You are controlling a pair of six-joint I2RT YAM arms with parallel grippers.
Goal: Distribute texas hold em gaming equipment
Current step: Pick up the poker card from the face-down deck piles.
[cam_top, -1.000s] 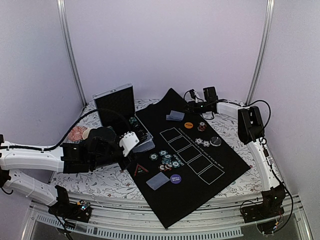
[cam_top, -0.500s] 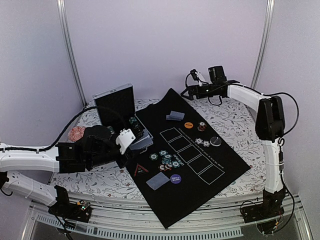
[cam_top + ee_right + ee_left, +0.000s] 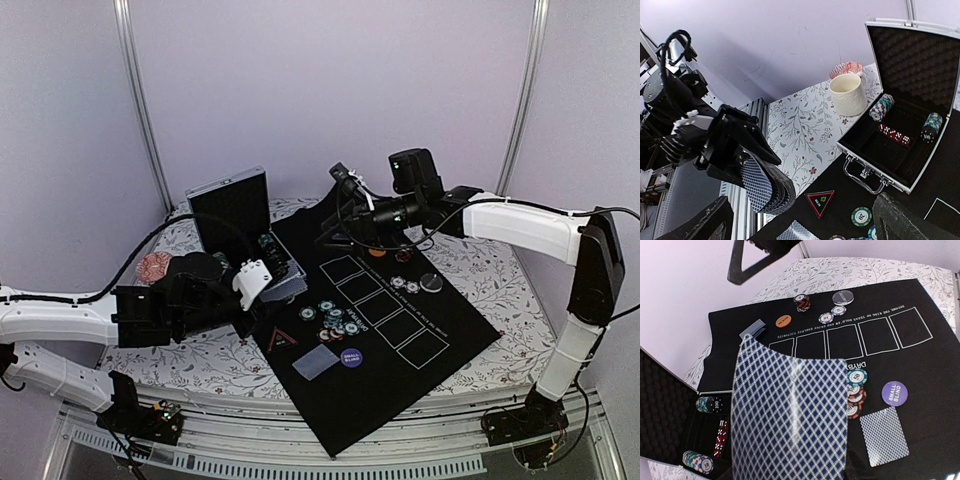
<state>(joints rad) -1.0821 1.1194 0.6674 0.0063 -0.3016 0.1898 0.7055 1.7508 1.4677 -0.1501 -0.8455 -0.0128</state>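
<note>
My left gripper (image 3: 268, 288) is shut on a fanned deck of blue-backed playing cards (image 3: 790, 415), held over the mat's left edge beside the case; the deck hides its fingers in the left wrist view. My right gripper (image 3: 338, 208) hangs open and empty above the far end of the black mat (image 3: 400, 330), facing the deck (image 3: 765, 187). On the mat lie a cluster of teal and red chips (image 3: 335, 320), a red-edged triangle (image 3: 282, 338), a face-down card (image 3: 315, 362), a purple button (image 3: 351, 357), white chips (image 3: 405, 285), a dark button (image 3: 431, 282) and an orange button (image 3: 783, 320).
The open silver case (image 3: 245, 215) stands at the back left and holds chip stacks (image 3: 881, 106) and red dice (image 3: 895, 134). A white cup (image 3: 847, 94) and a red-patterned bowl (image 3: 153, 265) sit left of it. A small card stack (image 3: 752, 330) lies at the mat's far corner.
My right arm has swung from the back right corner to the left, over the mat's far end, and its jaws have opened wide. The left arm with the deck has barely moved.
</note>
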